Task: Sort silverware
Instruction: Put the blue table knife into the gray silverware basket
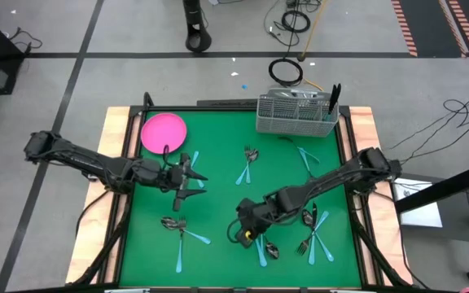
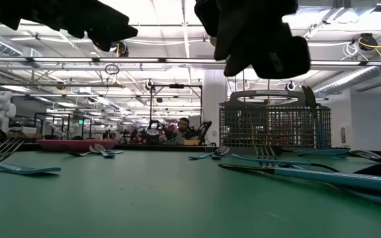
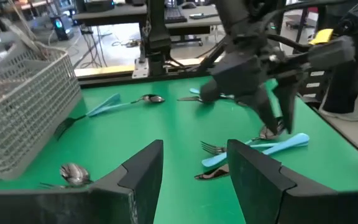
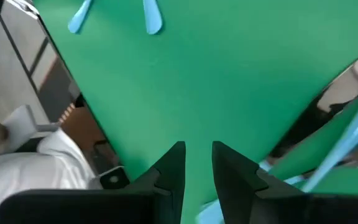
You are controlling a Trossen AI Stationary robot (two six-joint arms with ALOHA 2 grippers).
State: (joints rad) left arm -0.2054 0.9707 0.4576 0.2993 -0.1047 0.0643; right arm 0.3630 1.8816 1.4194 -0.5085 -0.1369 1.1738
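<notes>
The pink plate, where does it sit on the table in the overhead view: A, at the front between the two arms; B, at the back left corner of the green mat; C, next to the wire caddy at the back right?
B: the pink plate lies at the mat's back left corner, while the wire caddy stands at the back right.

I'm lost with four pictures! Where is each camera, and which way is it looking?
High view: above, looking straight down; both arms, wire caddy.
Low view: at table height, looking across; arms overhead.
Left wrist view: on left arm, past open left gripper toward right gripper.
Right wrist view: on right arm, facing down at the mat past its fingers.
Shared: high and low both show the pink plate.
</notes>
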